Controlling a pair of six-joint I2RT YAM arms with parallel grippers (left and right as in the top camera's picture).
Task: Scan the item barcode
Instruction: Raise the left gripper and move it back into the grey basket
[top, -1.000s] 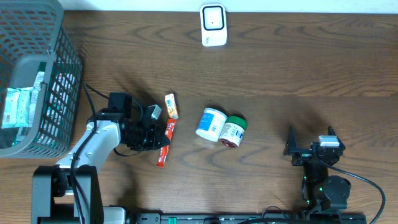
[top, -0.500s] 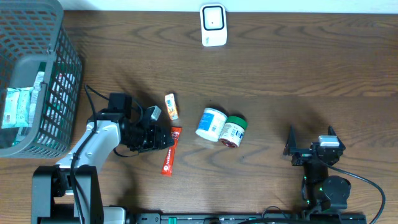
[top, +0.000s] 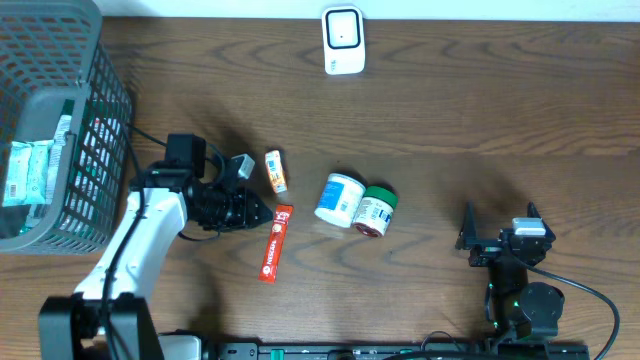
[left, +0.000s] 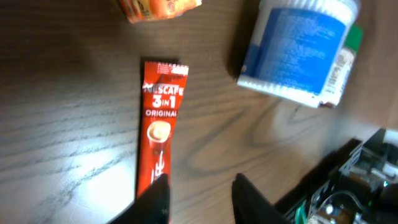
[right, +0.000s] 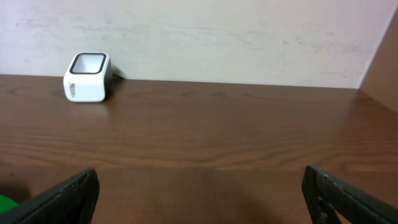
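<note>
A red Nescafe 3-in-1 sachet (top: 275, 242) lies flat on the wooden table, print side up, also plain in the left wrist view (left: 158, 130); no barcode shows on it. My left gripper (top: 260, 212) hovers just left of the sachet's upper end. Its jaws (left: 200, 190) stand a little apart with only bare wood between them, and in the left wrist view one fingertip (left: 157, 196) overlaps the sachet's lower part. The white scanner (top: 342, 40) stands at the table's far edge (right: 87, 78). My right gripper (top: 498, 222) rests wide open and empty at the near right (right: 202, 199).
A small orange packet (top: 275, 170) lies above the sachet. A white-and-blue jar (top: 340, 198) and a green-lidded jar (top: 377, 210) lie on their sides at the centre. A grey mesh basket (top: 95, 150) holding packets stands at the left.
The left gripper let go of the sachet, which dropped flat onto the table. The gripper then pulled back up, and its jaws narrowed again.
</note>
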